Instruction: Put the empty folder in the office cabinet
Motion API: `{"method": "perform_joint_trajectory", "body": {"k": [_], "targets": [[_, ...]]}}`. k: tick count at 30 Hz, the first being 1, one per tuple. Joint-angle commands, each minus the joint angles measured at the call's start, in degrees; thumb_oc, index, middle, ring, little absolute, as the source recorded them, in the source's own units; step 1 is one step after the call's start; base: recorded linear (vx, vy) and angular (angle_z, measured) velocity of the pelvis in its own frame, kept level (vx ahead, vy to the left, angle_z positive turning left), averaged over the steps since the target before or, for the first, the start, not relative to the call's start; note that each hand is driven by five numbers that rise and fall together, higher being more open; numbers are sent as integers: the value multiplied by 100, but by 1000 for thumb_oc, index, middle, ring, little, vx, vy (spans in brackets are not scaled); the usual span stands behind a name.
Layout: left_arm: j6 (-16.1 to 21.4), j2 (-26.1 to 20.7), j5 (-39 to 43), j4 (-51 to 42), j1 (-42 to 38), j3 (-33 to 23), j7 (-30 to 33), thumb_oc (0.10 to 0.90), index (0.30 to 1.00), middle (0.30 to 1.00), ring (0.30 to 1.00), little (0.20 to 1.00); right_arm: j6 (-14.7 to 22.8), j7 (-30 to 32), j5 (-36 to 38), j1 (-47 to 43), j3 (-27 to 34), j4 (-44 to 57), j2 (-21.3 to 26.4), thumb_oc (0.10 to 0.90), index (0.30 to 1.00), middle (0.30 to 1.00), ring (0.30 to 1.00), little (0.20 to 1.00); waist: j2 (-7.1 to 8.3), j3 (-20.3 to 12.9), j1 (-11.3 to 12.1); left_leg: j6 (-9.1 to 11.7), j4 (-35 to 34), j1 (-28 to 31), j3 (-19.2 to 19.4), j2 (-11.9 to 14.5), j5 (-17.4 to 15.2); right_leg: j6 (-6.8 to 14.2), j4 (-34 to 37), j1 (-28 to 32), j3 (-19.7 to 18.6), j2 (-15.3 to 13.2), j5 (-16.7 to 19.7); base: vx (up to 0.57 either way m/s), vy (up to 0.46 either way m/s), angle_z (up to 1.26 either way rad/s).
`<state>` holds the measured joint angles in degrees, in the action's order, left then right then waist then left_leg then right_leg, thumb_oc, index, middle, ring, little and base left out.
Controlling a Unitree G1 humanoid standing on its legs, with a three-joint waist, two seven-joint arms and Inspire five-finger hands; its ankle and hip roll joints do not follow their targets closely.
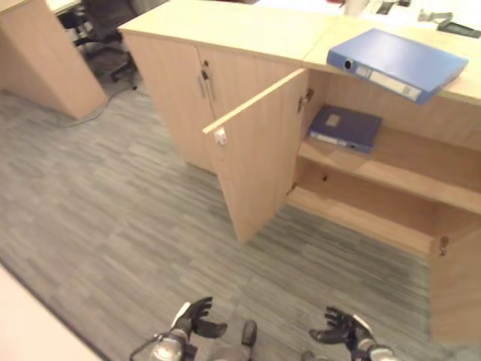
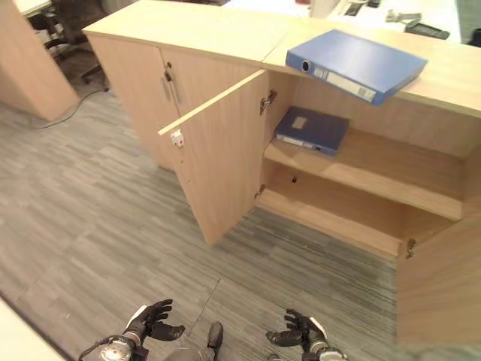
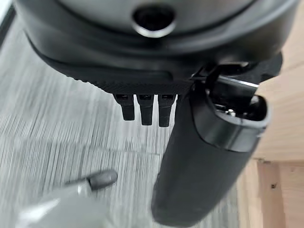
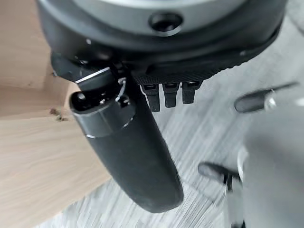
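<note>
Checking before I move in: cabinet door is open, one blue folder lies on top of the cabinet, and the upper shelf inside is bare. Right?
Not quite. The upper shelf is not bare: a dark blue folder lies flat on it, as the right eye view shows. The cabinet door is open, and the blue folder lies on top of the cabinet.

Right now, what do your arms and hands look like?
My arms are silver-grey, and each ends in a dark hand. The left hand and right hand have black fingers in a row and one thick, rounded black thumb. A round silver-rimmed hole sits above the left palm.
</note>
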<state>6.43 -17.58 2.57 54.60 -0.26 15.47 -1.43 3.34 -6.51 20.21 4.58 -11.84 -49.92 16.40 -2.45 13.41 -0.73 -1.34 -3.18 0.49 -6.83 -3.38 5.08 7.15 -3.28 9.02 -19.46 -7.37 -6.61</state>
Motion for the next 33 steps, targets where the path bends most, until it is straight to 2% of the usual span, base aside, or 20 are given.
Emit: {"method": "perform_joint_trajectory", "body": {"k": [1,3,4,5,6,7,8,9,10,16,19,20,22,23,25,26,27,29,30,33], "targets": [[292,-154,-203,-279,147,114,29,800,900,900,900,900,302,-86,15,-172,-38,426,285,800,900,900,900,900,16,-416,33,637,36,-199,-347,704,-81,104,-340,-124,-235,231,-151,132,197,-48],[295,-193,-240,-238,108,104,57,800,900,900,900,900,288,-111,74,-209,-82,399,189,800,900,900,900,900,52,-410,-6,515,21,-75,-165,662,-187,232,-468,-222,-265,145,-26,88,171,-51],[284,-231,-227,-184,66,69,93,800,900,900,900,900,287,-118,56,-292,-174,379,130,800,900,900,900,900,70,-390,-1,446,-9,31,52,662,-281,325,-628,-381,-140,120,46,83,207,-51],[272,-244,-193,-158,25,47,118,800,900,900,900,900,297,-112,-6,-363,-225,371,123,800,900,900,900,900,61,-363,54,436,-24,84,204,691,-320,345,-751,-520,147,89,105,51,147,-64],[274,-244,-193,-154,20,46,118,800,900,900,900,900,298,-111,-7,-368,-225,368,122,800,900,900,900,900,65,-357,56,435,-21,88,208,689,-327,345,-768,-524,143,89,91,8,95,-105],[252,-256,-182,-118,-21,39,133,800,900,900,900,900,292,-110,-87,-427,-271,386,123,800,900,900,900,900,50,-325,99,427,-43,128,354,711,-367,350,-906,-655,654,21,134,-5,119,-100],[252,-299,-202,-54,-45,45,142,800,900,900,900,900,298,-113,-222,-453,-351,441,96,800,900,900,900,900,46,-336,173,418,-75,194,620,739,-450,344,-1010,-799,1632,-169,172,-5,120,-86],[255,-300,-202,-51,-46,46,142,800,900,900,900,900,297,-112,-223,-451,-351,442,95,800,900,900,900,900,51,-334,162,417,-72,194,609,733,-453,347,-1015,-793,1643,-176,163,15,98,-43],[252,-288,-181,-5,-38,37,132,800,900,900,900,900,305,-113,-258,-461,-375,440,84,800,900,900,900,900,69,-360,134,380,-71,226,629,691,-480,383,-1049,-832,1821,-203,259,64,67,-56],[254,-181,-184,264,9,15,118,800,900,900,900,900,265,-106,-49,-318,-202,177,41,800,900,900,900,900,193,-521,95,277,-79,557,761,512,-718,426,-665,-562,1637,-315,499,110,96,-21],[230,-210,-149,138,15,20,92,800,900,900,900,900,278,-92,37,-322,-152,219,14,800,900,900,900,900,193,-430,108,199,-72,612,827,563,-781,521,-1329,-882,1694,-225,601,15,66,-5],[215,-239,-110,35,52,3,93,800,900,900,900,900,279,-71,-6,-415,-170,172,25,800,900,900,900,900,139,-269,132,151,-83,715,966,627,-820,672,-2021,-1301,2093,-242,1033,-51,77,-60],[202,-281,-148,32,86,-10,83,800,900,900,900,900,296,-69,-112,-432,-184,255,16,800,900,900,900,900,76,-202,142,139,-115,833,1105,684,-901,742,-2368,-1582,2660,-358,1119,149,5,-125],[209,-331,-154,112,173,-109,49,800,900,900,900,900,302,-46,-197,-404,-207,232,40,800,900,900,900,900,182,-277,104,248,-182,1027,1266,645,-1074,526,-1248,-1706,3214,-531,912,396,-162,-74],[222,-312,-107,234,202,-187,47,800,900,900,900,900,317,-29,-194,-414,-221,199,62,800,900,900,900,900,188,-264,35,374,-182,1196,1291,733,-1226,509,-413,-1820,3250,-551,1111,482,-288,-32],[230,-261,-132,411,173,-270,86,800,900,900,900,900,309,-23,-223,-367,-155,186,49,800,900,900,900,900,142,-226,-149,561,-182,1519,1265,919,-1434,671,258,-2232,3190,-802,1473,428,-265,-77],[233,-256,-134,414,174,-269,87,800,900,900,900,900,307,-22,-224,-362,-155,190,53,800,900,900,900,900,120,-221,-145,565,-182,1535,1273,941,-1450,669,274,-2210,3197,-777,1474,474,-285,-70],[258,-236,-175,523,193,-320,120,800,900,900,900,900,291,-24,-193,-218,-44,217,57,800,900,900,900,900,94,-229,-311,682,-182,1850,1263,1046,-1623,749,394,-2413,3063,-910,1626,423,-246,-12],[290,-230,-176,539,189,-306,110,800,900,900,900,900,294,-42,-107,-56,33,266,61,800,900,900,900,900,182,-308,-361,743,-182,1951,1138,1018,-1743,757,513,-2275,2956,-935,1741,401,-253,35],[306,-190,-139,589,193,-309,123,800,900,900,900,900,315,-40,-47,-4,74,181,97,800,900,900,900,900,158,-439,-430,853,-182,2060,1033,1189,-1716,726,491,-2157,2973,-893,1837,350,-269,56]]}}
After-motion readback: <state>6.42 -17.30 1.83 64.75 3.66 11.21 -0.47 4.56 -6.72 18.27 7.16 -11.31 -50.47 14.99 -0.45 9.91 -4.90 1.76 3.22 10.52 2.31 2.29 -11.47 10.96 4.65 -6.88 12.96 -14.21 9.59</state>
